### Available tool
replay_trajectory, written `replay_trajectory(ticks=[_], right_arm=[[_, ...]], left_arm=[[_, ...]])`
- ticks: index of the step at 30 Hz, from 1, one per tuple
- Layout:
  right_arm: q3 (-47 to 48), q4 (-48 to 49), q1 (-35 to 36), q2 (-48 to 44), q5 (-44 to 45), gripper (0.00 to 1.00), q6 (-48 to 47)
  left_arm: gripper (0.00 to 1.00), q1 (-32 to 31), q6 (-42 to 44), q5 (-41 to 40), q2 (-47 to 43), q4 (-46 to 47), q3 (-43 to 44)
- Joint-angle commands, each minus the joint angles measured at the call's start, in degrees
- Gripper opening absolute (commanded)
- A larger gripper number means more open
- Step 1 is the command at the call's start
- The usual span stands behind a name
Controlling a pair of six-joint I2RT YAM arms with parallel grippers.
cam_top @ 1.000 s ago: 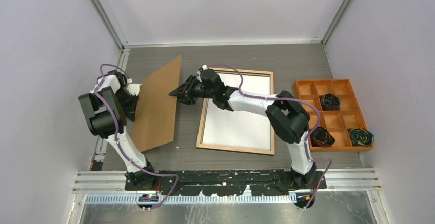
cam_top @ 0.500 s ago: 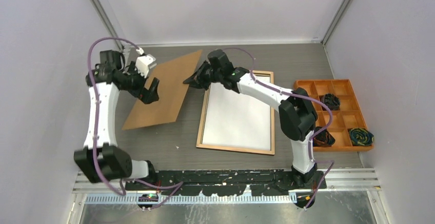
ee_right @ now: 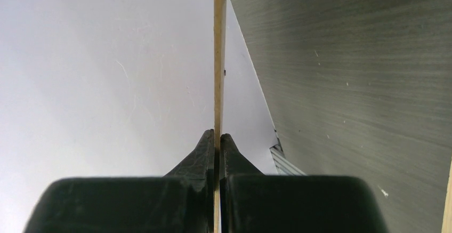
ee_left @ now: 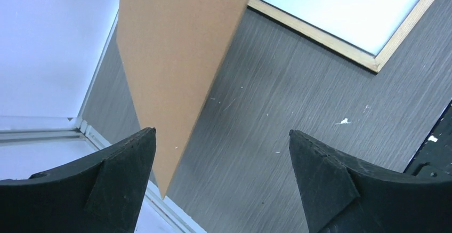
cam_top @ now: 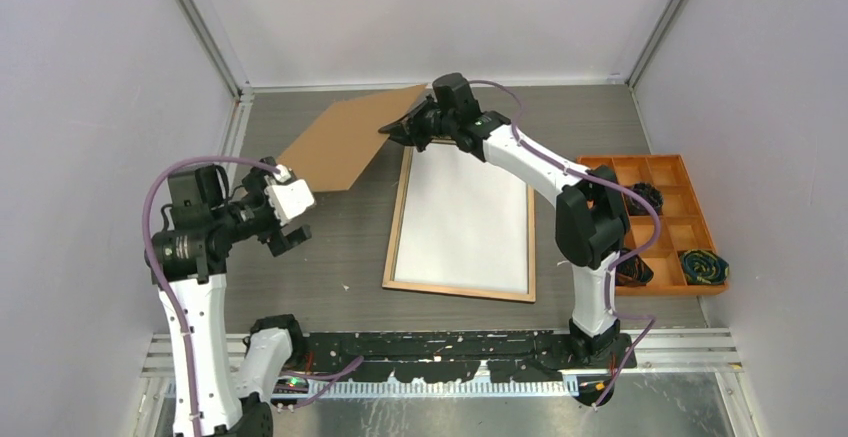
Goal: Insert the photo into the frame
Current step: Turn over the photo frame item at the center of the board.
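Note:
The frame (cam_top: 394,232) lies flat on the table with its light wood back up. A white sheet (cam_top: 465,222) fills it, looking like the photo's plain back; no printed side shows. My right gripper (cam_top: 392,129) is shut on the edge of the brown backing board (cam_top: 345,142), held above the table's far left, beyond the frame's far corner. In the right wrist view the board's thin edge (ee_right: 219,57) runs between the shut fingers of that gripper (ee_right: 217,134). My left gripper (cam_top: 290,222) hangs open and empty at the near left, apart from the board (ee_left: 176,46) and the frame's corner (ee_left: 341,43).
An orange compartment tray (cam_top: 625,158) with dark coiled items stands at the right. Grey walls close in the left, far and right sides. The black base rail runs along the near edge.
My left gripper opened, let go of the backing board and rose well above the table. The right gripper shut on the board and swung it toward the far side.

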Motion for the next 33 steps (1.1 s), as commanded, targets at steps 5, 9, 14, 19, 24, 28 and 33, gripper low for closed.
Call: replay_trajectory(ticks=[5, 9, 14, 19, 24, 28, 33], right_arm=[[-5.1, 11.3, 1.1, -8.2, -4.6, 0.01, 11.1], [-7.2, 11.9, 1.6, -10.2, -4.8, 0.01, 11.7], [-9.2, 15.7, 2.8, -11.4, -6.4, 0.01, 14.0], [-11.3, 18.5, 3.8, -13.0, -6.5, 0.01, 15.9], [-12.2, 18.3, 4.0, -13.6, -8.8, 0.01, 13.7], [-13.2, 13.3, 3.1, -15.1, -12.3, 0.29, 6.0], [-10.3, -2.4, -1.1, -19.3, -17.8, 0.82, -17.8]], left_arm=[[0.89, -0.3, 6.1, -2.9, -6.2, 11.5, -9.0], [0.83, -0.4, 4.2, -5.0, -5.8, 16.9, -10.0], [0.73, -0.5, 3.6, -4.7, -3.6, 16.7, -9.1], [0.45, -0.7, 6.4, -4.4, -1.6, 11.9, -7.4], [0.17, -0.7, 5.0, -5.5, -0.6, 12.8, -5.8], [0.01, -0.7, 4.6, -5.6, -1.0, 14.4, -5.7], [0.00, -0.8, 6.4, -3.8, -2.7, 15.9, -6.1]])
